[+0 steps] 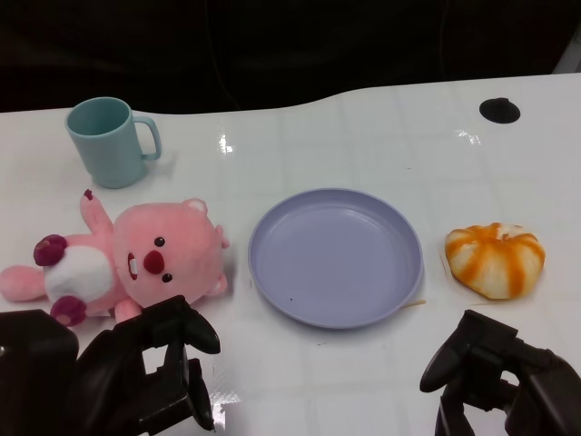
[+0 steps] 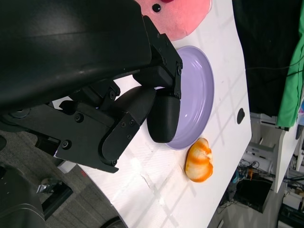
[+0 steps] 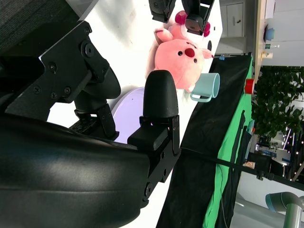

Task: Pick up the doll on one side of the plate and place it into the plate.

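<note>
Doll (image 1: pixel 127 259) lies flat on the table, left of the plate (image 1: pixel 336 256), apart from it. Left hand (image 1: pixel 154 368) hovers just beside it, empty, fingers nearly closed (likely readying a grasp). Right hand (image 1: pixel 495 368) also empty and released, idling near the table's front edge.

Pink doll (image 1: pixel 127 259) left of empty plate (image 1: pixel 336 257); hands low.
</note>
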Controlling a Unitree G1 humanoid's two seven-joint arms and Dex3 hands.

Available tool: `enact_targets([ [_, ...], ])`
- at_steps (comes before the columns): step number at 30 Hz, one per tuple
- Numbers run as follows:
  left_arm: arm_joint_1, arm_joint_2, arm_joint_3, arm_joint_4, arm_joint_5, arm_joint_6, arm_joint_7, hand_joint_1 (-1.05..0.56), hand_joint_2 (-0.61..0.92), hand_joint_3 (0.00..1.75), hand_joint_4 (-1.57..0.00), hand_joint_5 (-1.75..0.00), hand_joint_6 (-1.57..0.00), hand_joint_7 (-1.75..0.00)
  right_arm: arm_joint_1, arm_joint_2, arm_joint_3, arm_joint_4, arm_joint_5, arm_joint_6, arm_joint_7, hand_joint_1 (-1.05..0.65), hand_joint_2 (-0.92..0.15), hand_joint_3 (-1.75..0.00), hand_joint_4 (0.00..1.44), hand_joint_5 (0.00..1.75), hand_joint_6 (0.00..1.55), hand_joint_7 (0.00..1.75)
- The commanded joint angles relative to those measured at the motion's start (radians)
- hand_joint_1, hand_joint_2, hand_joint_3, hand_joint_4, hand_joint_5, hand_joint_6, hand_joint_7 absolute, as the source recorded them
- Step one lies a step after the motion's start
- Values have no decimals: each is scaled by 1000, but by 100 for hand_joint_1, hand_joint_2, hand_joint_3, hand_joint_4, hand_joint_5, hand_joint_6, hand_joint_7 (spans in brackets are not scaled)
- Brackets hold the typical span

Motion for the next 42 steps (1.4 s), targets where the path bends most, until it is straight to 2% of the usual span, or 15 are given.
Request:
enact_targets([
  [1, -4, 5, 10, -3, -4, 2, -4, -9, 46, 136, -88, -175, -72, -167, 0, 2, -2, -9, 6, 1, -5, 13, -45, -138, 71, 175, 58, 157],
  [35, -5, 2, 17, -4, -11, 1, -6, -8, 47, 137, -88, -175, -71, -169, -1, 1, -5, -9, 5, 0, -5, 12, -45, -137, 71, 175, 57, 157],
  [39, -4, -6, 25, -3, -24, -10, -11, -8, 50, 135, -85, -175, -70, -163, -1, 0, -6, -7, 3, -5, -4, 12, -45, -137, 70, 175, 57, 157],
  [42, 0, -12, 29, -9, -25, -25, -6, -9, 52, 130, -81, -171, -75, -145, 0, 0, -6, -9, 5, -4, -3, 13, -46, -137, 70, 175, 57, 157],
])
